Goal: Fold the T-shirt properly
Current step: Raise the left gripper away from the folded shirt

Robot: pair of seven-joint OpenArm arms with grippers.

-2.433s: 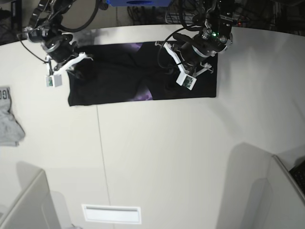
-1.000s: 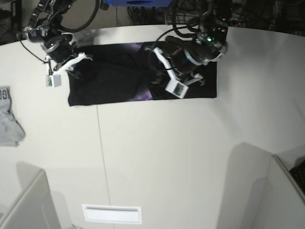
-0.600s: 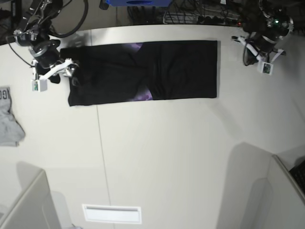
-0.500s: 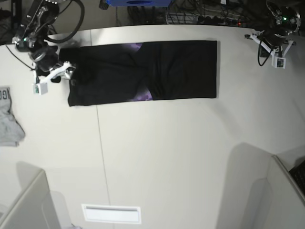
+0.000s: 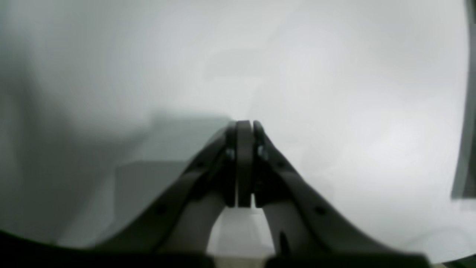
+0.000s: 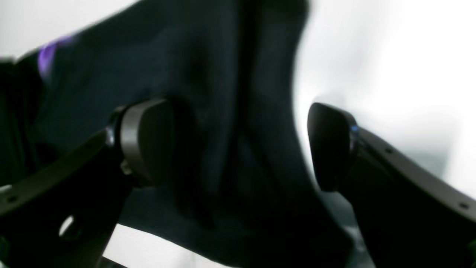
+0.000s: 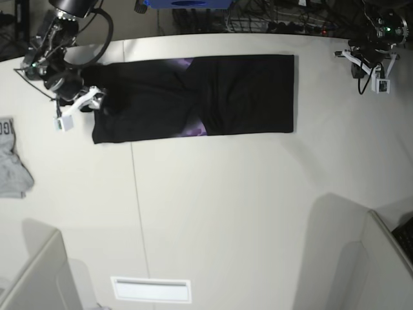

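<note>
At the T-shirt's end on the base view's left, the right tool (image 6: 238, 145) stands with its fingers (image 6: 147, 139) spread wide, black cloth between them but neither pad pressing on it. A patch of purple print shows at the cloth's edge in the right wrist view. The T-shirt (image 7: 193, 97) lies flat on the white table (image 7: 226, 213) as a long black band, purple showing near its middle. Well apart, at the table's far corner on the other side, the left tool (image 5: 244, 128) hangs over bare table with its fingers pressed together, holding nothing. A small grey garment (image 7: 11, 161) lies at the table's edge, near the right arm.
</note>
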